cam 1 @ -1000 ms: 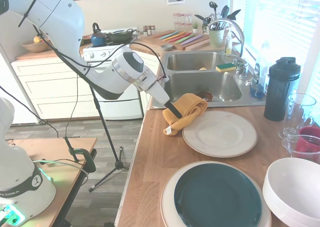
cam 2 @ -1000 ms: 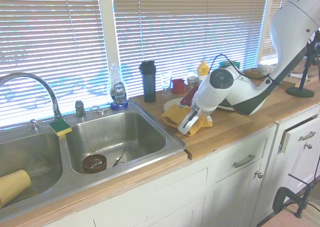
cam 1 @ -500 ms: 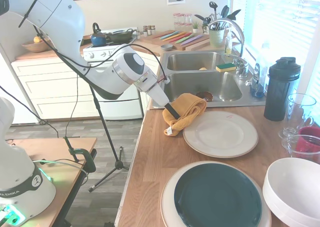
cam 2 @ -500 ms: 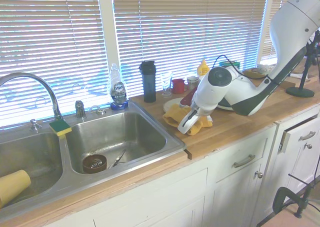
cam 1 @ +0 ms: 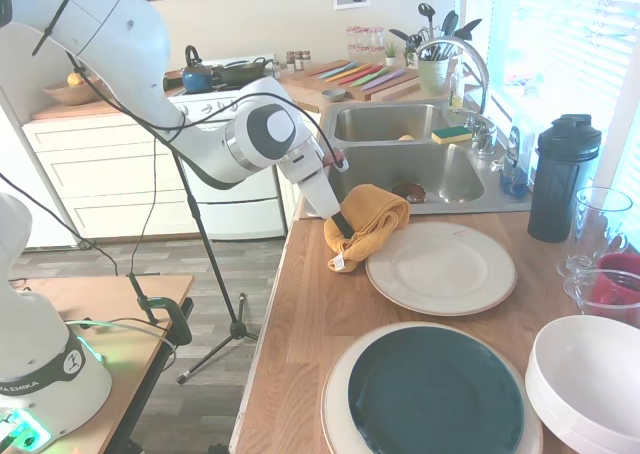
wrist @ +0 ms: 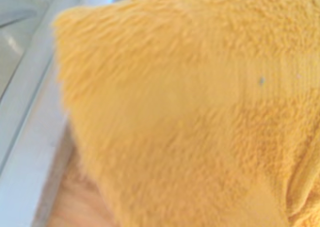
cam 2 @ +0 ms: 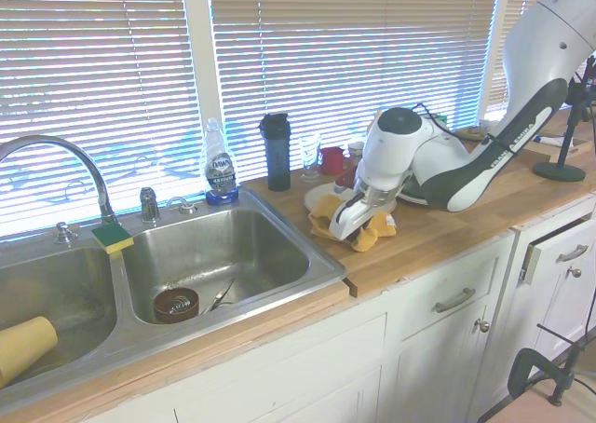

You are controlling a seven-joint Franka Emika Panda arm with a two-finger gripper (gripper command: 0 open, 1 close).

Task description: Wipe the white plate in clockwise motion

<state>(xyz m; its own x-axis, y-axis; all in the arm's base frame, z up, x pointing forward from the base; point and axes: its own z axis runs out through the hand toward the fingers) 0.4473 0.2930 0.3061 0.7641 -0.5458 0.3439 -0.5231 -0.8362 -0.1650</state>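
A: Nearest the first exterior camera sits the green-centred plate (cam 1: 436, 394) with the deep bowl (cam 1: 590, 379) to its right; just beyond lies the white plate (cam 1: 441, 267), flat on the wooden counter (cam 1: 300, 324) and bare — not wiped yet, I'd say

B: And the cloth?

A: The yellow cloth (cam 1: 366, 221) lies bunched at that plate's far-left edge, touching the rim; the gripper (cam 1: 343, 224) closes on its left side, presumably to lift it

B: Has it got hold?

A: The fingers are sunk in the folds — I cannot tell how far apart they stand; farther off is the sink (cam 1: 404, 164)
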